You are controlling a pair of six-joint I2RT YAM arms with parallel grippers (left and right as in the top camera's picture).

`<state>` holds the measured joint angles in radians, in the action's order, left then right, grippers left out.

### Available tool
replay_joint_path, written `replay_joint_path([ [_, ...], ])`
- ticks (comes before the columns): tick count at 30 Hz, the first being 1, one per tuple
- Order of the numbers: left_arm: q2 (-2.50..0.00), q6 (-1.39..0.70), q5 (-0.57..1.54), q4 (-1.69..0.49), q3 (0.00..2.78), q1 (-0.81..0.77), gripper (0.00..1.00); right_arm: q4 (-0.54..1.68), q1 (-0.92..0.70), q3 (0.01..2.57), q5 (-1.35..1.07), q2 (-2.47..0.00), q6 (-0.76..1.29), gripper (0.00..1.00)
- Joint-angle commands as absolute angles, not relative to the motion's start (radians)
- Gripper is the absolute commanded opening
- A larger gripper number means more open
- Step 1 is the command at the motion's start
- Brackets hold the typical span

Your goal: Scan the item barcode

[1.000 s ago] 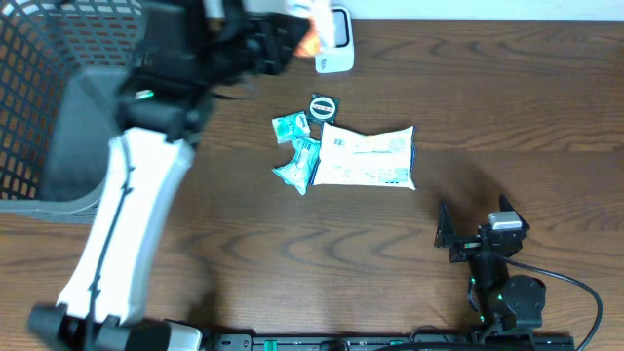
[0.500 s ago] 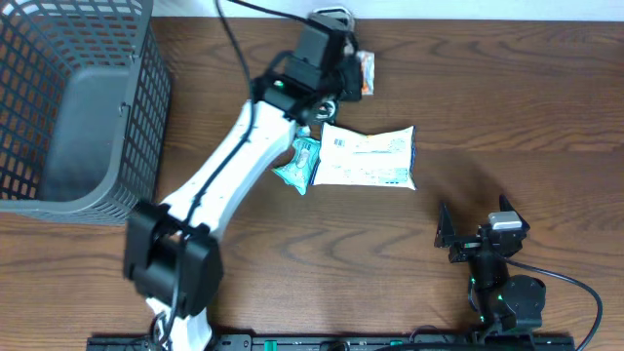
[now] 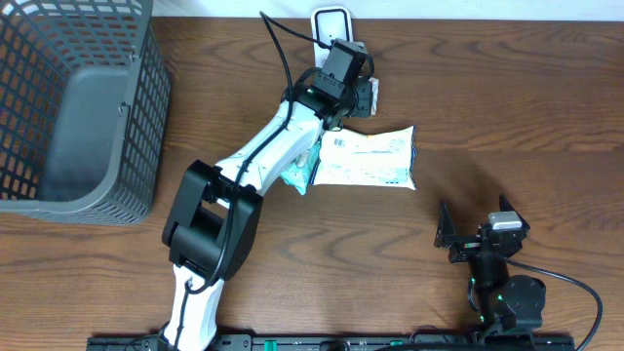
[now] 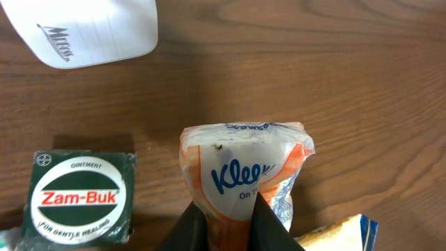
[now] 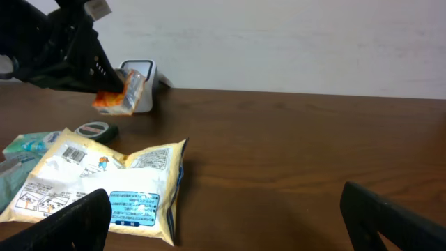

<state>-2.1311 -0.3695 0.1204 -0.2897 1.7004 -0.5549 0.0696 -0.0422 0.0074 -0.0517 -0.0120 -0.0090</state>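
An orange-and-white Kleenex tissue pack (image 4: 244, 157) is pinched at its lower end between the dark fingers (image 4: 194, 226) of my left gripper (image 4: 224, 226). In the overhead view the left gripper (image 3: 363, 93) holds the pack (image 3: 371, 97) just below and to the right of the white scanner (image 3: 330, 21). The scanner's white body (image 4: 90, 31) fills the wrist view's top left corner. From the right wrist view the pack (image 5: 117, 97) hangs in front of the scanner (image 5: 143, 87). My right gripper (image 3: 475, 226) rests open near the front right, holding nothing.
A green Zam-Buk tin (image 4: 77, 199) lies beside the held pack. A large yellow-white pouch (image 3: 370, 161) and teal packets (image 3: 300, 174) lie mid-table. A grey wire basket (image 3: 146, 117) stands at the far left.
My left arm has lowered near the scanner, carrying the tissue pack to the scanner's right. The right arm has not moved.
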Motion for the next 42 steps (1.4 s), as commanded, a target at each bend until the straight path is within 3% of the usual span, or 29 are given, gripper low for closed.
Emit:
replay_joint_path([
  [1,-2.144,-0.367,0.103,-0.274,1.706,-0.556,0.16,0.072,-0.039,0.006,-0.048,-0.007,-0.016,0.99],
  [6,-2.173,-0.368,0.104,-0.29,1.706,-0.557,0.17,0.072,-0.039,0.006,-0.048,-0.007,-0.016,0.99],
  [8,-2.183,-0.368,0.104,-0.295,1.705,-0.559,0.3,0.072,-0.039,0.006,-0.048,-0.007,-0.016,0.99],
  [9,-2.185,-0.368,0.104,-0.297,1.705,-0.561,0.42,0.072,-0.039,0.006,-0.048,-0.007,-0.016,0.99],
  [10,-2.185,-0.368,0.104,-0.297,1.705,-0.563,0.44,0.072,-0.039,0.006,-0.048,-0.007,-0.016,0.99],
  [20,-2.161,-0.367,0.104,-0.298,1.705,-0.572,0.45,0.072,-0.039,0.006,-0.048,-0.007,-0.016,0.99],
  [24,-2.083,-0.367,0.104,-0.329,1.705,-0.571,0.5,0.072,-0.039,0.006,-0.048,-0.007,-0.016,0.99],
  [30,-1.872,-0.349,0.103,-0.544,1.705,-0.554,0.61,0.072,-0.039,0.006,-0.048,-0.007,-0.016,0.99],
  [34,-1.702,-0.214,0.088,-0.757,1.705,-0.528,0.76,0.072,-0.039,0.006,-0.048,-0.007,-0.016,0.99],
  [39,-1.496,-0.184,-0.11,-0.987,1.705,-0.485,0.87,0.072,-0.039,0.006,-0.048,-0.007,-0.016,0.99],
  [42,-1.388,-0.211,-0.198,-1.067,1.705,-0.449,0.88,0.072,-0.039,0.006,-0.048,-0.007,-0.016,0.99],
])
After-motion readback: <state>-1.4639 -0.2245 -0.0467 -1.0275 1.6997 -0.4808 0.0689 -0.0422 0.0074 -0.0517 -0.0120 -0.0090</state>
